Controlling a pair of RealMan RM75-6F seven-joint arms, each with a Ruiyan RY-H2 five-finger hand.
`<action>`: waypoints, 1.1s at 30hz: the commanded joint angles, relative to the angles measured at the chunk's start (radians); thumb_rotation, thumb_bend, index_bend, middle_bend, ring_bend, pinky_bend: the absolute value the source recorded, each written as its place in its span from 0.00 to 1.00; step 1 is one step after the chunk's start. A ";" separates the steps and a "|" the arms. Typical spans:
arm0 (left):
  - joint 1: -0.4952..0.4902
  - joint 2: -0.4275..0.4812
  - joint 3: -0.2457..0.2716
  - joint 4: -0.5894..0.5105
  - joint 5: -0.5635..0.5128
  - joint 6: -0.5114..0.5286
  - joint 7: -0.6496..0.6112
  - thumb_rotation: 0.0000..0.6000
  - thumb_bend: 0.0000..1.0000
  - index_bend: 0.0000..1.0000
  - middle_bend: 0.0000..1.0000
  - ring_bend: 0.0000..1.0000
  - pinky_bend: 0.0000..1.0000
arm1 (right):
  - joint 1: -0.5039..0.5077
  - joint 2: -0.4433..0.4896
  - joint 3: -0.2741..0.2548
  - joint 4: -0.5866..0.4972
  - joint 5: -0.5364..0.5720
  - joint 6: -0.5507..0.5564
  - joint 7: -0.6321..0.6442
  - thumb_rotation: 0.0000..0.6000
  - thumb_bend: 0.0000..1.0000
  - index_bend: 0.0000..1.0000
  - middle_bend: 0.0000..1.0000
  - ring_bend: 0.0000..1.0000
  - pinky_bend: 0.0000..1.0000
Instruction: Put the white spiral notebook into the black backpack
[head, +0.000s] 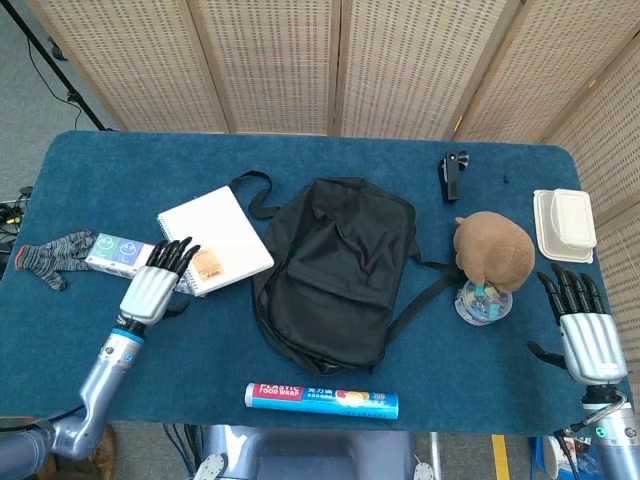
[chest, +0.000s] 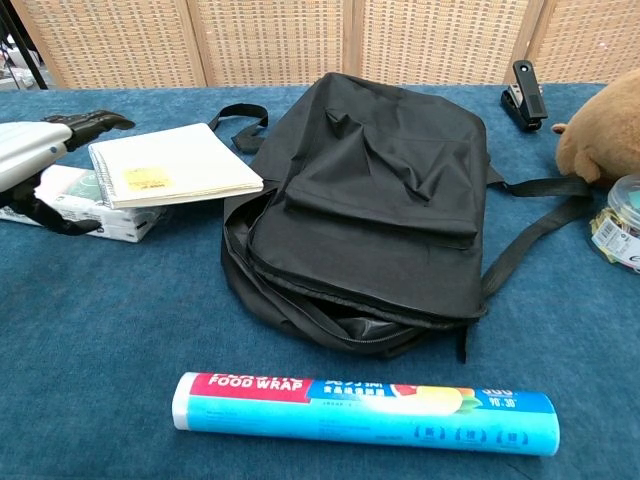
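Nearest the robot, a roll of plastic food wrap (head: 322, 400) lies along the front edge of the blue surface (head: 300, 155). At the front right corner the right hand (head: 582, 333) hovers with its fingers (head: 568, 288) spread and holding nothing. The left hand (head: 155, 288) is over the left part of the surface, fingers apart and released, its fingertips reaching the near corner of the white spiral notebook (head: 215, 239) — whether they actually touch it cannot be told. The notebook lies flat, its near edge resting on a flat white box (head: 125, 256); a grey glove (head: 50, 252) lies further left. Just right of the notebook sits the black backpack (head: 335, 268), its zip open toward the robot. Right of it are a small jar (head: 483, 303) and a brown plush toy (head: 493, 250), then a white clamshell container (head: 564, 223). Farthest back, a black clip (head: 454, 174).
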 joint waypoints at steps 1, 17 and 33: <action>-0.019 -0.031 -0.011 0.025 0.002 -0.004 0.009 1.00 0.23 0.00 0.00 0.00 0.00 | -0.001 0.001 0.000 -0.001 -0.002 -0.001 0.001 1.00 0.00 0.00 0.00 0.00 0.00; -0.091 -0.130 -0.046 0.105 0.001 -0.015 0.067 1.00 0.26 0.00 0.00 0.00 0.09 | -0.006 0.005 0.008 -0.004 -0.004 -0.010 0.023 1.00 0.00 0.00 0.00 0.00 0.00; -0.116 -0.149 -0.058 0.166 -0.047 -0.055 0.091 1.00 0.30 0.00 0.00 0.00 0.16 | -0.010 0.011 0.016 -0.006 0.000 -0.017 0.048 1.00 0.00 0.00 0.00 0.00 0.00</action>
